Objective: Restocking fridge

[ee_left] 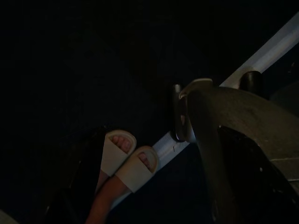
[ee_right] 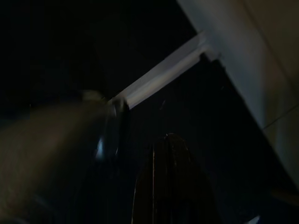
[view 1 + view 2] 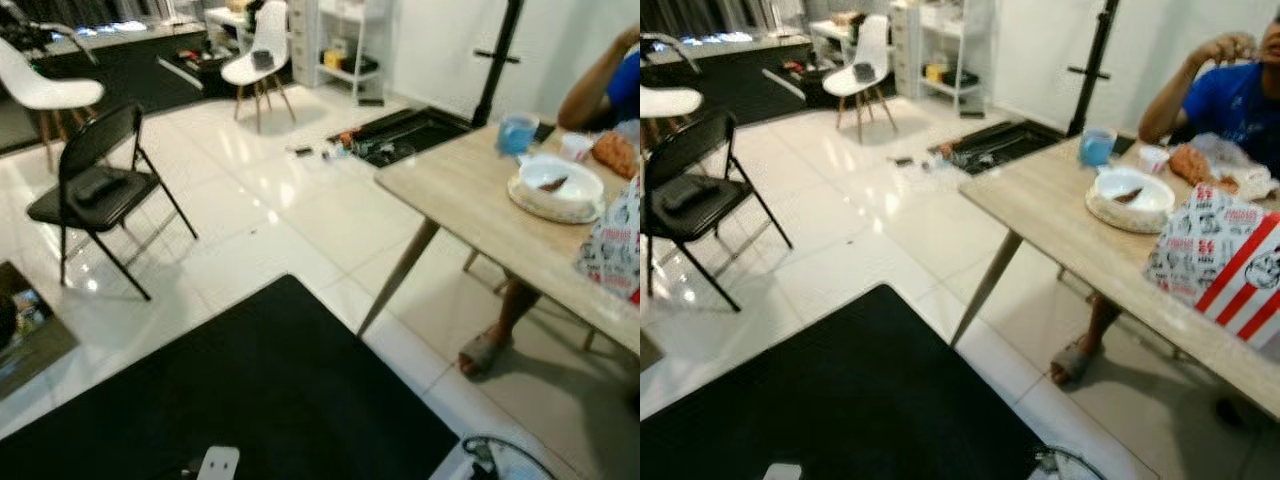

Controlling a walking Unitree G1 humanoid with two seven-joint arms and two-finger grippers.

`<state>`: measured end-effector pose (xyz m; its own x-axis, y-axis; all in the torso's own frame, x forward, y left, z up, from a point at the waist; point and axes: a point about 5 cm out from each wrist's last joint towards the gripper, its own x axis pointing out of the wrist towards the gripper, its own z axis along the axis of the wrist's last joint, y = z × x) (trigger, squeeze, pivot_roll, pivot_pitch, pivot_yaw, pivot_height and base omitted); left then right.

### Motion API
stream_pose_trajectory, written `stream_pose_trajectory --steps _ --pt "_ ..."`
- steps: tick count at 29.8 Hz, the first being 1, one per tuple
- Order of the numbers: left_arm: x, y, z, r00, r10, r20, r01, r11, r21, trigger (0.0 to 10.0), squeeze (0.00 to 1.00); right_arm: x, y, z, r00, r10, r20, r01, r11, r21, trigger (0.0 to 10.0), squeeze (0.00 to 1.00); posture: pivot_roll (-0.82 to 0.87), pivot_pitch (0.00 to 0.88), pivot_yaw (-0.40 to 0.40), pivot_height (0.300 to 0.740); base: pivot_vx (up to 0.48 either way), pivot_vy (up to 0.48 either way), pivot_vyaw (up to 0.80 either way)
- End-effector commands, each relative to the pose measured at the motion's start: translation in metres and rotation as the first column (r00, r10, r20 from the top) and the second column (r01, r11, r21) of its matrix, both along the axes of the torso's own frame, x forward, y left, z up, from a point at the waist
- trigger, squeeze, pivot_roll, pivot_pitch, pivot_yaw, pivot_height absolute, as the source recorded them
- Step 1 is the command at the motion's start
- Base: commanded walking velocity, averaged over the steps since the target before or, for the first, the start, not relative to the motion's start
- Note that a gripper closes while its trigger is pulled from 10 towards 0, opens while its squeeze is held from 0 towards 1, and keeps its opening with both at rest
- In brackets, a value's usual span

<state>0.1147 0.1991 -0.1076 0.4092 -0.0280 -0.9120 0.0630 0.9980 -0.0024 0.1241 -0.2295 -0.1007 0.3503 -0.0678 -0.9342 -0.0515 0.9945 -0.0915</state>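
Your left gripper [image 1: 72, 193] hangs low in the dark over the black mat [image 3: 250, 390], and you cannot tell whether it is wide or narrow. Just past it, a person's two feet in pale sandals [image 1: 126, 158] stand on the mat, close to a strip of white floor [image 1: 261, 56] at the mat's edge. Your right gripper [image 2: 168, 182] hangs over the same mat near its pale edge; its state cannot be told either. Ahead of both grippers and off to the right gripper's side stands a wooden table [image 3: 470, 190] with a bowl [image 3: 556, 185], a blue cup [image 3: 517, 132] and a red-striped bag [image 3: 1225, 255] on it, and a person in blue [image 3: 1230, 95] sits behind it. Well ahead on the left gripper's side is a black folding chair [image 3: 95, 190], with a white chair [image 3: 262, 55] farther off.
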Motion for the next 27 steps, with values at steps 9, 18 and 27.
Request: stream_pose_trajectory --steps 9,18,27 --pt "-0.0033 -0.0019 -0.0014 1.0 -0.014 -0.021 0.014 1.0 -0.004 10.0 0.0 0.0039 -0.0016 0.0015 1.0 0.004 0.001 -0.004 1.0 -0.008 10.0 0.0 -0.02 0.0 0.026 0.74 0.256 0.0 -0.53" --pt "-0.0028 -0.0017 -0.0012 1.0 -0.012 -0.019 0.012 1.0 -0.005 10.0 0.0 -0.0007 -0.0023 0.0002 1.0 0.002 -0.017 -0.002 1.0 -0.01 10.0 0.0 -0.01 0.0 0.023 0.74 0.256 0.0 -0.78" --pt "-0.0038 0.0006 -0.0012 1.0 -0.013 -0.023 0.013 1.0 0.0 10.0 0.0 -0.0008 -0.0047 0.0007 1.0 0.007 -0.022 -0.007 1.0 -0.018 10.0 0.0 -0.01 0.0 0.02 0.74 0.257 0.0 -0.78"
